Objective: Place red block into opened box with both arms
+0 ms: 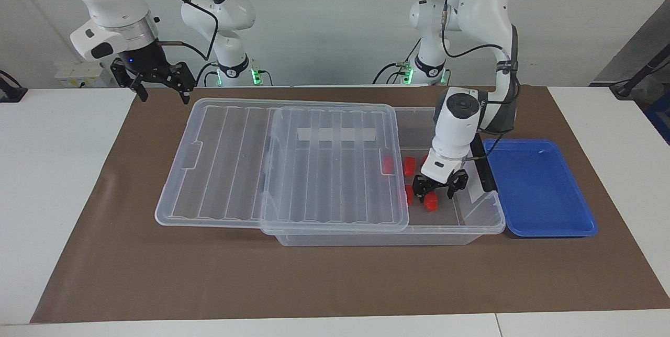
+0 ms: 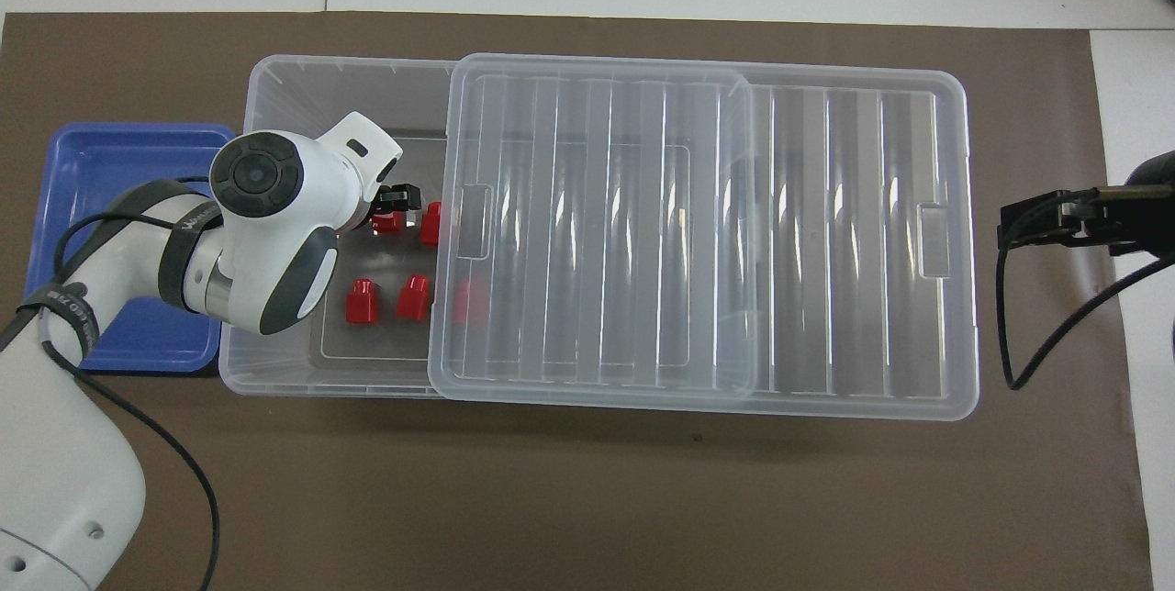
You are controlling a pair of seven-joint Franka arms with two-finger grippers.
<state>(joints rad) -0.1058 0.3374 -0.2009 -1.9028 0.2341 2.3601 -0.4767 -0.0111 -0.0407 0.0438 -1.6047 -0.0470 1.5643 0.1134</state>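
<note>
One red block is seen on the floor of the box, just below the parted fingertips of the left gripper, which are spread above it and grip nothing. It is small, bright red and roughly cuboid. Four more red blocks are laid around it on the box floor, one partly covered by the lid. That ribbed clear lid is slid toward the right arm's end, so the box is left uncovered at the left arm's end. A blue tray is set beside that end. The right gripper is held open in the air over the mat near the lid's corner.
</note>
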